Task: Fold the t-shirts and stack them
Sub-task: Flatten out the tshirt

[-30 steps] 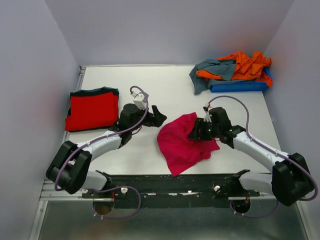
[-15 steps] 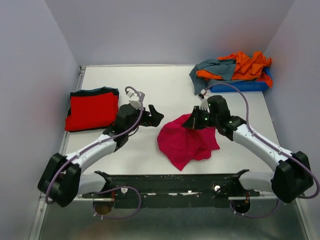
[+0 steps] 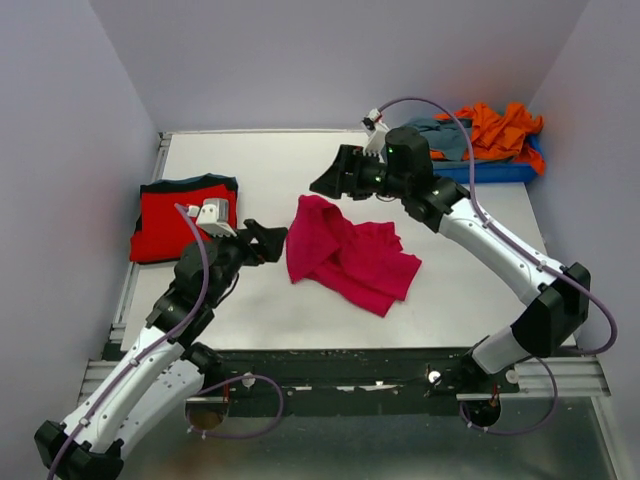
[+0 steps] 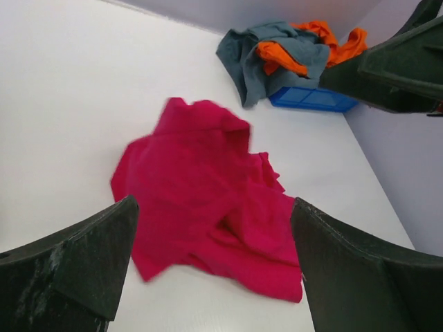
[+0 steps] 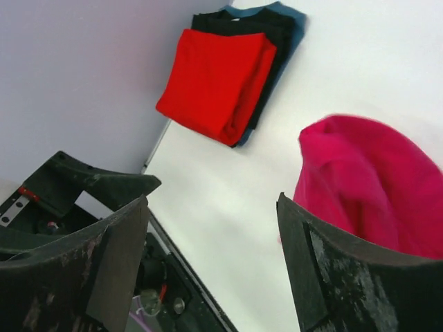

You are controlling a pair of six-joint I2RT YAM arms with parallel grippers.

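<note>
A magenta-pink t-shirt (image 3: 345, 250) lies crumpled on the white table near the middle; it also shows in the left wrist view (image 4: 208, 187) and the right wrist view (image 5: 374, 187). A folded bright red t-shirt (image 3: 183, 220) lies on a dark folded one at the left edge, seen too in the right wrist view (image 5: 218, 79). Orange and grey-teal t-shirts (image 3: 480, 135) are heaped at the back right. My left gripper (image 3: 268, 240) is open and empty just left of the pink shirt. My right gripper (image 3: 335, 178) is open and empty, raised above the pink shirt's far edge.
A blue plastic tray (image 3: 480, 174) sits under the heap at the back right, also in the left wrist view (image 4: 311, 99). Grey walls close in the table on three sides. The metal frame rail (image 3: 350, 362) runs along the near edge.
The right gripper let go of the pink shirt and rose toward the back left. The shirt now lies spread farther left. The left arm drew back toward the near left.
</note>
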